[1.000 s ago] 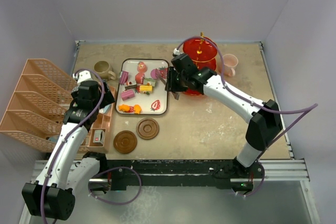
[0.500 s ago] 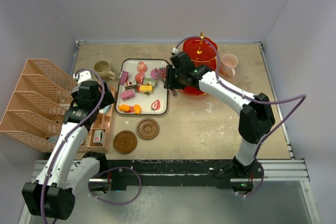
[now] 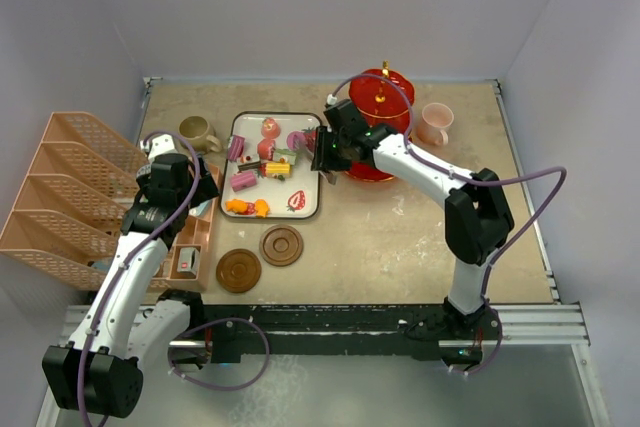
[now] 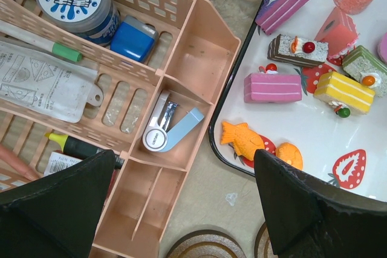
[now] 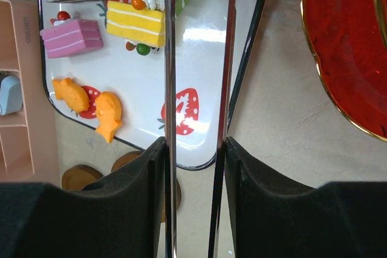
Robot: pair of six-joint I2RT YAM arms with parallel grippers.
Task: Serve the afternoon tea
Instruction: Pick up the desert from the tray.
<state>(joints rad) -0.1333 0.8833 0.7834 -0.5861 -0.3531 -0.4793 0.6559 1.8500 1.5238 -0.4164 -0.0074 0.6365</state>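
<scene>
Lying crosswise vs tweezers (image 5: 170,89): yellow cake (image 5: 136,23)

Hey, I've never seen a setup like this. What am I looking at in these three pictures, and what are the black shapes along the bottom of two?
Two white robot arms stand at a table's near edge. One picture looks down on both; the other two come from cameras on each wrist, so the black shapes are that arm's own fingers. The right gripper is holding long metal tweezers above a white strawberry-printed tray of small toy sweets. The left gripper is open and empty, over a pink plastic organiser. Also on the table: a red translucent three-tier stand, an olive-brown mug, a pink mug and two round brown coasters.
</scene>
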